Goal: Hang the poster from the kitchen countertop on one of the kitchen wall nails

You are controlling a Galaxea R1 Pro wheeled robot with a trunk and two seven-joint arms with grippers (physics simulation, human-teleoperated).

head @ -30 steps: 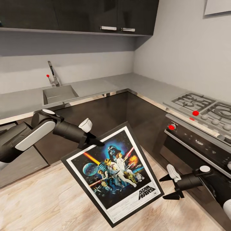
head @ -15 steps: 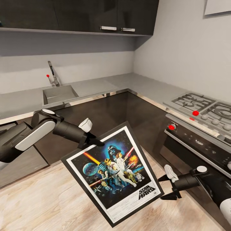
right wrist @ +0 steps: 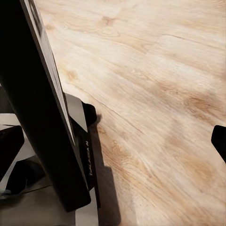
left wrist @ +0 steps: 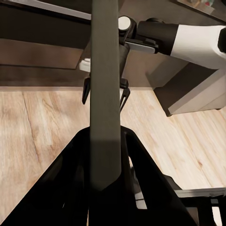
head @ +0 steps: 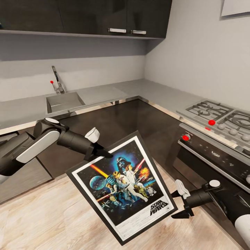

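Above wood floor (head: pixel 41 215), tilted black-framed poster (head: pixel 125 184).

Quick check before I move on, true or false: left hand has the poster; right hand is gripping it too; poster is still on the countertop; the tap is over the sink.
1. The left hand holds the poster by its upper edge. True.
2. The right hand grips the poster too. False: it is open beside the poster's edge.
3. The poster lies on the countertop. False: it hangs over the wooden floor.
4. A tap stands behind the sink. True.
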